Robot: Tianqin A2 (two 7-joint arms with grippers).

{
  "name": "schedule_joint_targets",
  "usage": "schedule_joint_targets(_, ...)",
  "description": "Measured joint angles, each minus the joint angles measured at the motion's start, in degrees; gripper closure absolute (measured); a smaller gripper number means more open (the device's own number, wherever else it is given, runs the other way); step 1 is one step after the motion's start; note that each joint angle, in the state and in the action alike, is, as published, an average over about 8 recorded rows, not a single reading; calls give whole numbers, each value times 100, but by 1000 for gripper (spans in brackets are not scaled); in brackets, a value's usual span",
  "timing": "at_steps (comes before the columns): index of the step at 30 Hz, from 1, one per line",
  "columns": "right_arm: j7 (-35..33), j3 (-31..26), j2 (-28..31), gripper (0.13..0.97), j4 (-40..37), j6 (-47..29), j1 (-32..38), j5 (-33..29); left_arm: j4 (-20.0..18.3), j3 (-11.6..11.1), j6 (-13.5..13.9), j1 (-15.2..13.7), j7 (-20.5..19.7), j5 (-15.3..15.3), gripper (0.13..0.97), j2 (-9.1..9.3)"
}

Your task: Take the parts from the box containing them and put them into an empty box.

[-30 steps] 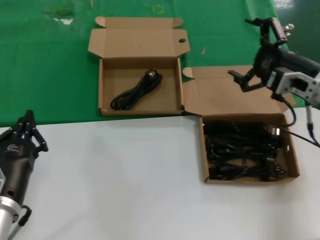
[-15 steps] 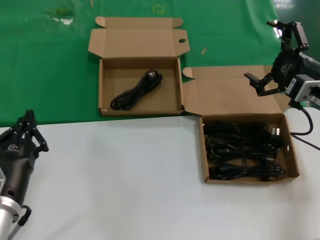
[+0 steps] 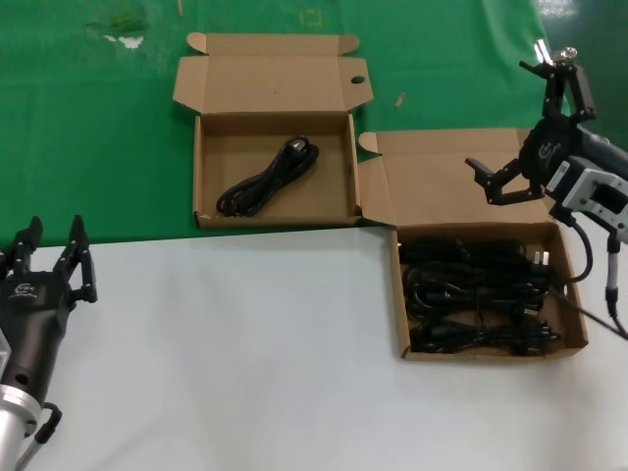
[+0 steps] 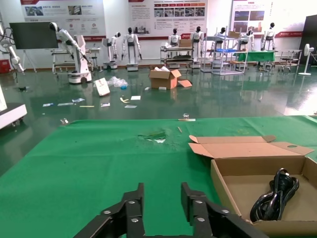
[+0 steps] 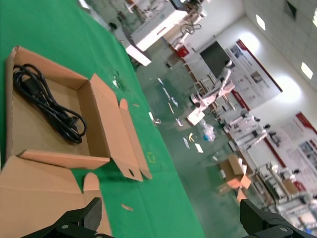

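Head view is showing the left gripper [image 3: 47,257] idling spread over the white table [image 3: 245,353]; one black cord [image 3: 267,177] lying in the left brown cardboard box [image 3: 273,167]; more black coiled cords [image 3: 476,294] filling the right cardboard box [image 3: 486,289]; right gripper [image 3: 520,128] hovering released above its flap.

Green mat [image 3: 88,128] across the far half, white tabletop [image 3: 235,363] nearer. Beyond, glossy hall floor [image 4: 148,99] with open carton [image 4: 166,79], scattered litter, wall posters [image 4: 168,10].
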Motion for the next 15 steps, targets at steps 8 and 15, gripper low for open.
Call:
schedule_joint_targets(8,672,58,-173,129,378,421,-394,-104,0,0,0,0,0,0,689,0)
schedule_joint_targets(15,1263,108,-324,129,710,791,-737,-195,0,0,0,0,0,0,537,0)
